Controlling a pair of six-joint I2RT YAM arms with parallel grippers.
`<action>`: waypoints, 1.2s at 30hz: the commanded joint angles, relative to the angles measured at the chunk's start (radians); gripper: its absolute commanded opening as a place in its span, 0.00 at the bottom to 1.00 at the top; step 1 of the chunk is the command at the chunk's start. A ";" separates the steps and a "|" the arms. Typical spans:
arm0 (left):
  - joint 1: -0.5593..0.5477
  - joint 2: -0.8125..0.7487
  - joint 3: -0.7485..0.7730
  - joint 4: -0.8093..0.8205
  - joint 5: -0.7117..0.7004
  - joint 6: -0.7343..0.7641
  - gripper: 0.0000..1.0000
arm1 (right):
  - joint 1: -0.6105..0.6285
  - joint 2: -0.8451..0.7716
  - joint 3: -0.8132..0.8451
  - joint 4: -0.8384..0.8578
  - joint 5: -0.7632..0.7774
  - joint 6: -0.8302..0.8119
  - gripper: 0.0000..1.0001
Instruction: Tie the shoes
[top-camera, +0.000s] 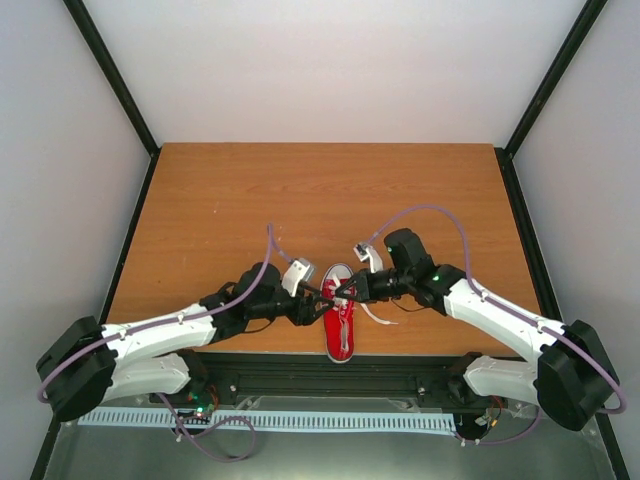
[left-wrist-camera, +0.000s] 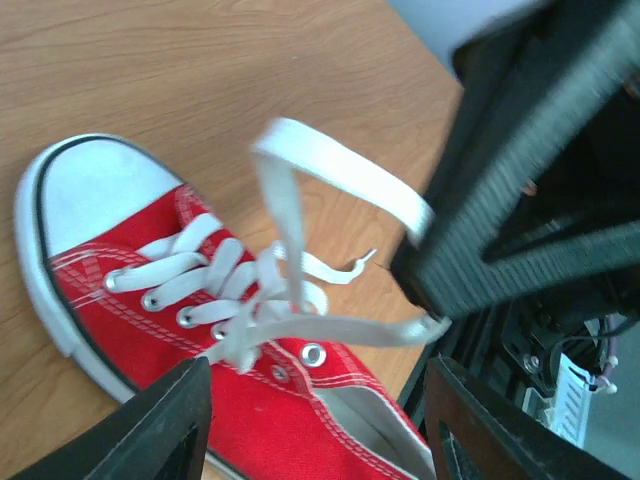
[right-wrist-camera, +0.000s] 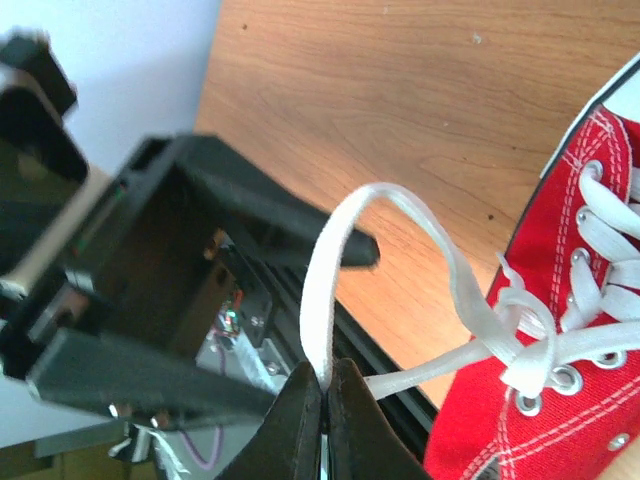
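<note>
A small red sneaker (top-camera: 342, 335) with a white toe cap and white laces lies at the table's near edge, toe pointing away. My right gripper (right-wrist-camera: 325, 385) is shut on a loop of white lace (right-wrist-camera: 340, 250), holding it raised beside the shoe (right-wrist-camera: 590, 330). In the left wrist view the same lace loop (left-wrist-camera: 330, 170) arches up from the knot into the right gripper's black fingers (left-wrist-camera: 500, 230). My left gripper (left-wrist-camera: 315, 430) stands open above the shoe's red side (left-wrist-camera: 270, 430), nothing between its fingers. From above, both grippers meet over the laces, left gripper (top-camera: 318, 308) and right gripper (top-camera: 345, 290).
The wooden table (top-camera: 330, 190) stretches away behind the shoe. A free lace end (top-camera: 378, 315) trails on the wood to the shoe's right. A black rail (top-camera: 330, 365) runs along the near edge just under the heel.
</note>
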 joint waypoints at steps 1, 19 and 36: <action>-0.061 -0.029 -0.028 0.150 -0.088 0.064 0.60 | -0.027 0.007 0.033 0.036 -0.090 0.085 0.03; -0.088 0.142 0.028 0.330 -0.091 0.087 0.42 | -0.041 0.003 0.012 0.065 -0.077 0.133 0.03; -0.031 -0.089 0.044 -0.145 -0.302 -0.056 0.01 | -0.074 -0.081 -0.136 0.024 0.216 -0.179 0.66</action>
